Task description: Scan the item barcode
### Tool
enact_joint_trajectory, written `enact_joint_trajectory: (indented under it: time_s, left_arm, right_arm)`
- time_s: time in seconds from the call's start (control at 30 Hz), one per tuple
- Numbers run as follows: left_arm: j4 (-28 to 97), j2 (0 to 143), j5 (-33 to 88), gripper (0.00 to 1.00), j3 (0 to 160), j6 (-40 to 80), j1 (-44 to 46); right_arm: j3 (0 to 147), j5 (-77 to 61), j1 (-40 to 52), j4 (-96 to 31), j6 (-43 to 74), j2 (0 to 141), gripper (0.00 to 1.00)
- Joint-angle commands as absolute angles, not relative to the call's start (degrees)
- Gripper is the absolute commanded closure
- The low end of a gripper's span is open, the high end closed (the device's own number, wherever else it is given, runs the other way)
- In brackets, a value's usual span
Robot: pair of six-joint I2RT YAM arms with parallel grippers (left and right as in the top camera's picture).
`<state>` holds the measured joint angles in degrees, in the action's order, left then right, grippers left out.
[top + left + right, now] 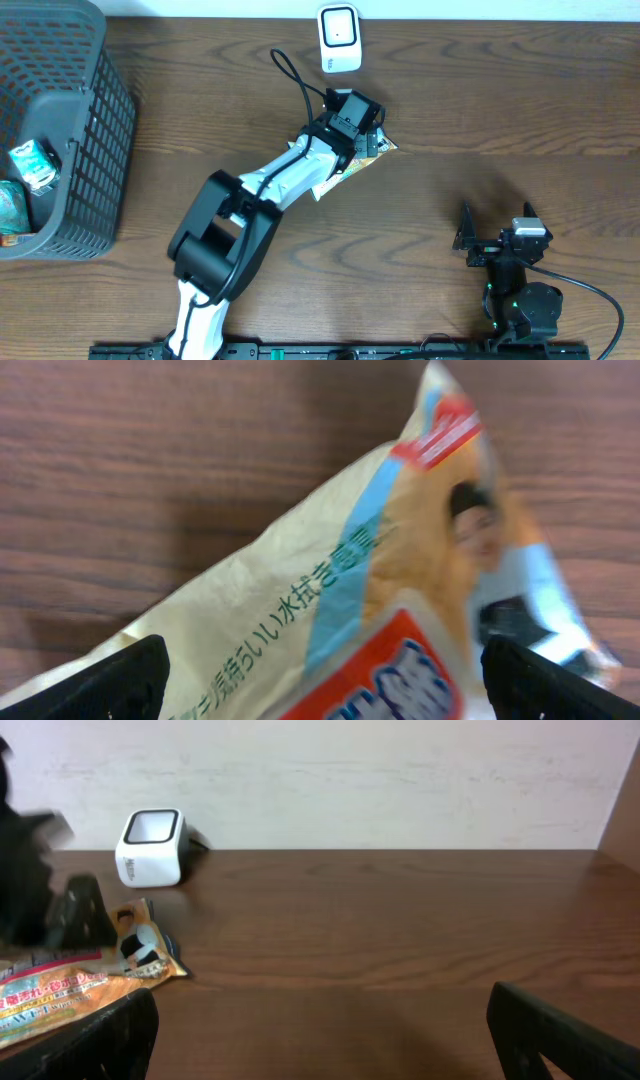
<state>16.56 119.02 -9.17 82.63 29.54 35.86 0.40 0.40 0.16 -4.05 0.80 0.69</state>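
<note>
I find the left fingers (120,680) spread wide over the cream-and-orange plastic snack packet (300,590), holding nothing. The packet lies flat on the brown wooden counter (500,100) near the white box scanner (339,38). The right fingers (560,1035) are wide open and empty, well apart from the packet.

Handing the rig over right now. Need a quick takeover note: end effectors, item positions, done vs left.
Left end effector: open, above the packet, one finger on each side, no grip.
Right end effector: open, empty, parked at the near right of the table.
Packet: flat on the table, just in front of the white scanner, not lifted.
Basket: far left, with other items inside.
Done: left arm is positioned over the packet.
Left: close on the packet, lift it, and turn its barcode to the scanner. The barcode is not visible in any view.
</note>
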Motion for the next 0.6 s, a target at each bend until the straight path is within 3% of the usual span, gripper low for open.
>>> enact_joint_trajectory:
  time_s: [0.0,0.13,0.33,0.47,0.57]
  left_arm:
    - [16.58,111.39,-9.72,0.02,82.76,28.1,36.1]
    - [18.04,106.26,-9.72,0.02,82.74,25.41,36.05]
    - [26.98,104.31,-11.07,0.01,82.72,9.63,35.44]
    - [31.18,106.28,-14.66,0.02,82.56,8.56,33.08]
    - [31.75,108.03,-10.72,0.02,82.04,8.6,30.68]
  right_arm:
    - [0.32,0.32,-0.3,-4.29,1.02,0.4,0.01]
    - [0.32,0.32,-0.3,-4.29,1.02,0.4,0.01]
    - [0.32,0.32,-0.27,-4.32,1.02,0.4,0.01]
    - [0.32,0.32,-0.27,-4.29,1.04,0.4,0.01]
    - [0.32,0.32,-0.27,-4.29,1.04,0.4,0.01]
